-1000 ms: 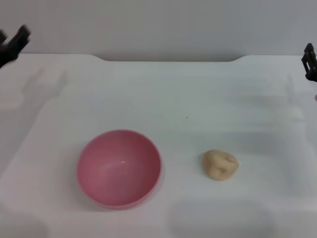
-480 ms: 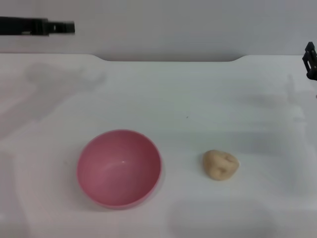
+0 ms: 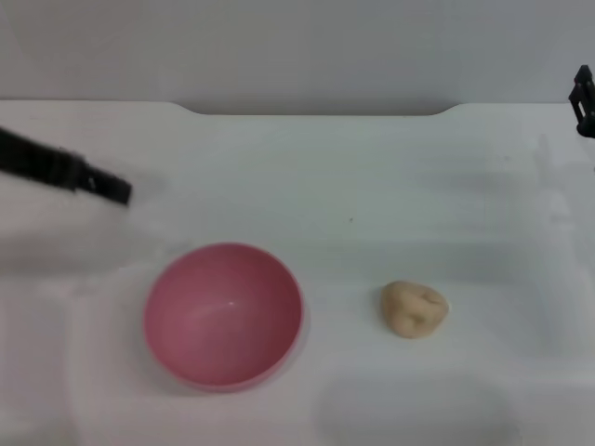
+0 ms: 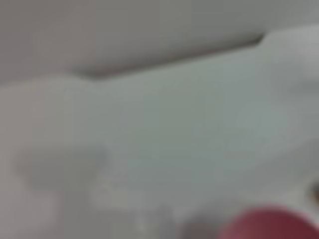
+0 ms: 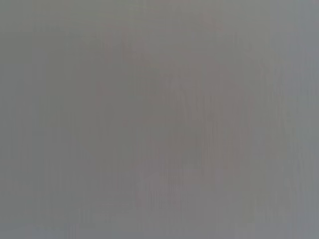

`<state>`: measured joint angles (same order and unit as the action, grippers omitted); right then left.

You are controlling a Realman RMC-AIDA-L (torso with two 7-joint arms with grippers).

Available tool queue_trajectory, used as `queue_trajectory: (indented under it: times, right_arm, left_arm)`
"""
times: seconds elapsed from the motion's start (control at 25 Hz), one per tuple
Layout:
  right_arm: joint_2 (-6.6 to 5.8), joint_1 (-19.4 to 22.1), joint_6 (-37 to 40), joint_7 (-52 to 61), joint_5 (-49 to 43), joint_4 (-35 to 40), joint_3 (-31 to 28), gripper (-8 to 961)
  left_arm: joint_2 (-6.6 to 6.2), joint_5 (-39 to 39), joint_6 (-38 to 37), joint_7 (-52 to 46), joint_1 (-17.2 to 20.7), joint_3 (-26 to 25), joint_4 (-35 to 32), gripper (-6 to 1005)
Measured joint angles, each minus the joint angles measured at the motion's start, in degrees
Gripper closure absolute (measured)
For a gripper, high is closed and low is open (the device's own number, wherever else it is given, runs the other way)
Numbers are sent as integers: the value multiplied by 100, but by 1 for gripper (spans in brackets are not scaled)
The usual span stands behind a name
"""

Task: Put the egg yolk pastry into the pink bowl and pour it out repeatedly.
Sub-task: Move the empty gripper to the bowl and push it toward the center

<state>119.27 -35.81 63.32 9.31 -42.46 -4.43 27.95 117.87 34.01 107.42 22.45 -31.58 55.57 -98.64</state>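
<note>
- the bowl point(image 3: 223, 316) sits upright on the white table point(image 3: 372, 177), mouth up and with nothing in it, so it is ready to take the pastry; in the left wrist view only a pink edge of it point(image 4: 271, 224) shows.
- the pastry point(image 3: 415, 308) lies on the table to the right of the bowl, clearly apart from it, not yet loaded.
- the left gripper point(image 3: 112, 190) hangs above the table beyond the bowl's left side; i cannot tell whether it is open or closed.
- the right gripper point(image 3: 583, 100) is parked at the far right edge, well away from both things; its state i cannot tell either.
- the bowl looks like smooth, glossy plastic, deep and round; the pastry is a lumpy, matte, pale beige lump with 1 crease on top, probably soft, so a gentle pinch would suit it.
</note>
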Motion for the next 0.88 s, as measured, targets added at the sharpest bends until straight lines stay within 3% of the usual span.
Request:
queue_trajectory:
  times: [0.2, 0.88]
  right_arm:
    - [0, 6, 9, 0, 0, 158, 95, 450]
    - [-4, 76, 28, 0, 1, 227, 200, 459]
  left_arm:
    - [7, 13, -35, -531, 337, 717, 424, 304]
    - [-6, 100, -879, -308, 368, 1018, 1680, 333]
